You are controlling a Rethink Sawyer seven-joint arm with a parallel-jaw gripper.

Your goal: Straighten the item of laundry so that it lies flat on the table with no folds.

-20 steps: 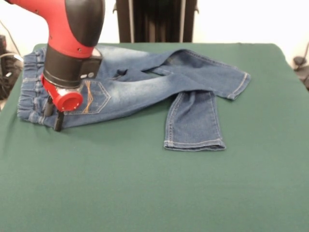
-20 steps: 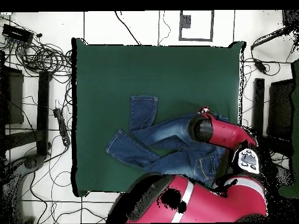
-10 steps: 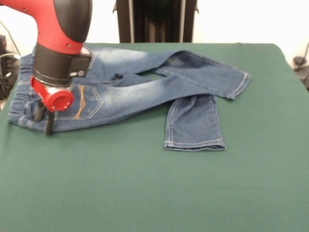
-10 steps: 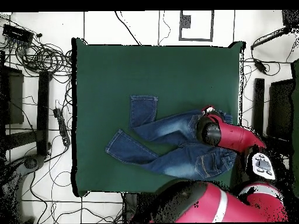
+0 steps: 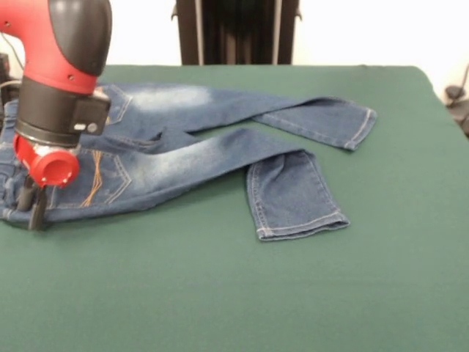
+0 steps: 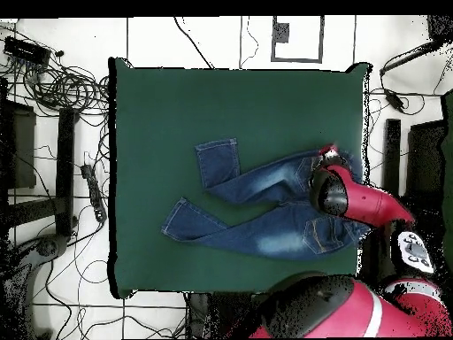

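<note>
The blue denim jeans [image 5: 198,150] lie on the dark green table [image 5: 220,293], waist at the left edge and legs to the right. The far leg lies nearly straight. The near leg is folded at the knee, with its lower part [image 5: 293,194] bent toward the camera. My gripper [image 5: 32,209] points down at the waistband on the far left and is shut on the jeans' waist. In the overhead view the jeans [image 6: 265,208] lie right of the table's [image 6: 230,106] middle, and my gripper [image 6: 328,156] sits at their right end, close to the table's right edge.
The robot's black pedestal [image 5: 234,33] stands behind the table. Cables [image 6: 62,88] and black stands [image 6: 392,159] lie on the floor at both sides of the table. The arm's red body [image 6: 354,310] covers the table's bottom right corner from above.
My gripper has moved left in the front view, toward the table edge, dragging the waist with it. The legs have been pulled straighter and the folded lower leg has slid along.
</note>
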